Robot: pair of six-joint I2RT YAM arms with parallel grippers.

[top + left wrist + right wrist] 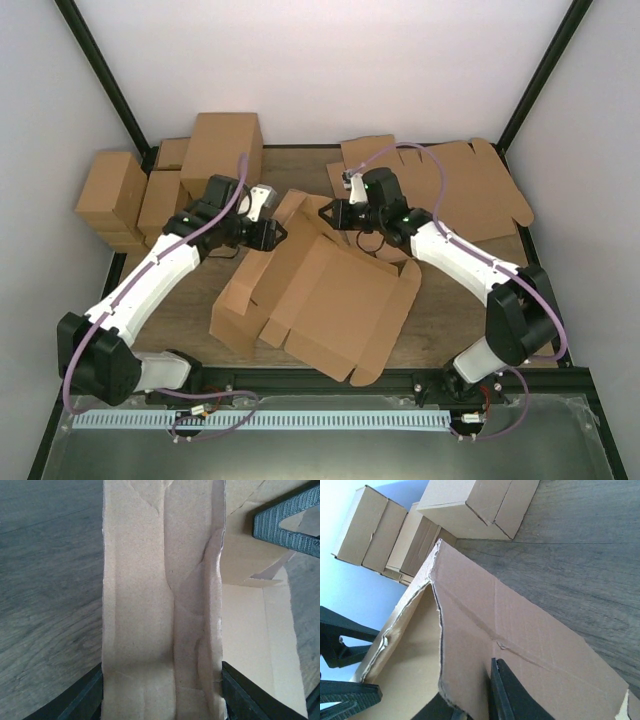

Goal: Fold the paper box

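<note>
The paper box [330,290] lies half formed in the middle of the table, its base flat and its far walls raised. My left gripper [273,232] is part open around the raised far-left wall. In the left wrist view that creased wall [162,605] fills the gap between both fingers [82,700]. My right gripper [336,214] is at the box's far corner, just right of the left one. It is shut on a raised panel [520,630], with one finger [507,695] on the outer face and the other behind the torn edge.
Closed brown cartons [222,148] are stacked at the back left, also seen in the right wrist view [480,505]. Flat cardboard blanks [470,190] lie at the back right. Bare wood shows left and right of the box.
</note>
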